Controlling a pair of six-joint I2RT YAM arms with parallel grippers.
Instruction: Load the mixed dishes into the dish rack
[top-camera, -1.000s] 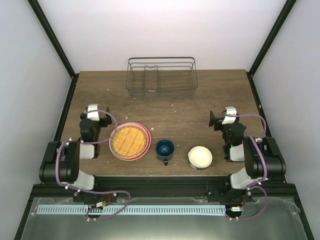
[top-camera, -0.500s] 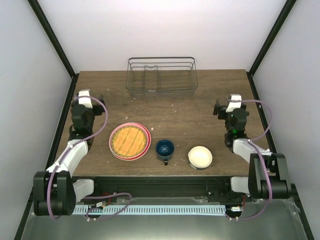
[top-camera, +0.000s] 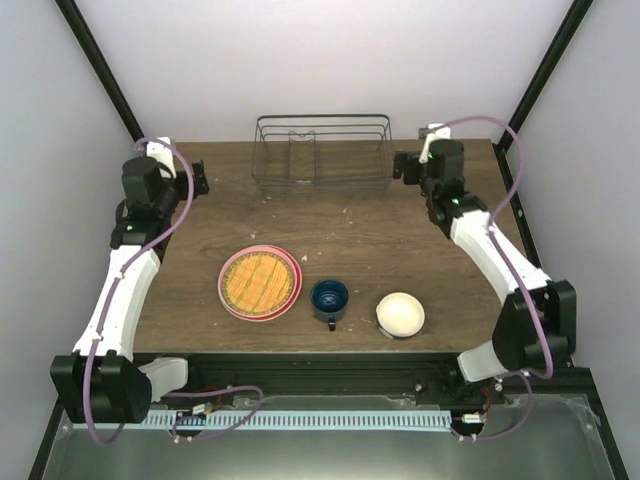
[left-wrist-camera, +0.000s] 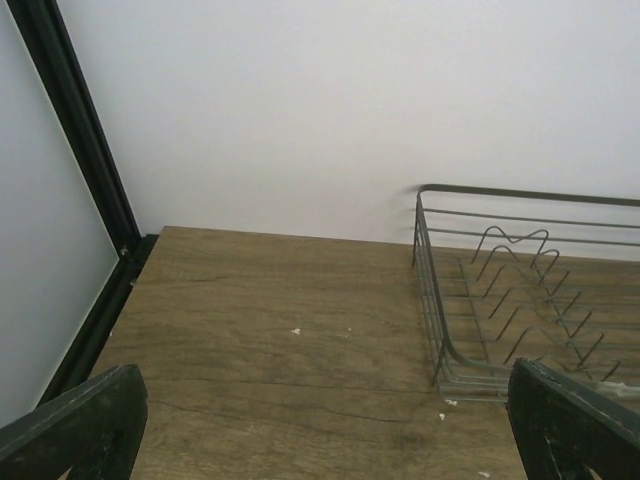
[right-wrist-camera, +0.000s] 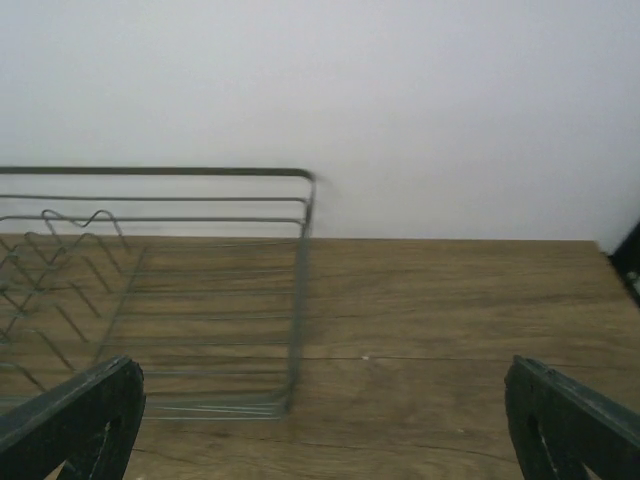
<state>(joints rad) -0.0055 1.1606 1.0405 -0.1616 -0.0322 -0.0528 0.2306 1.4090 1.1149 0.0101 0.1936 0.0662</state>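
Black left tool, right tool agape, arms outstretched

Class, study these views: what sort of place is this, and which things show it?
Probably a robot lab test cell, not a kitchen: a left arm and right arm bolted at a wooden table, white walls in black framing, and a wire dish rack.

Robot lab test cell, plain white panel walls, black frame struts, wooden table
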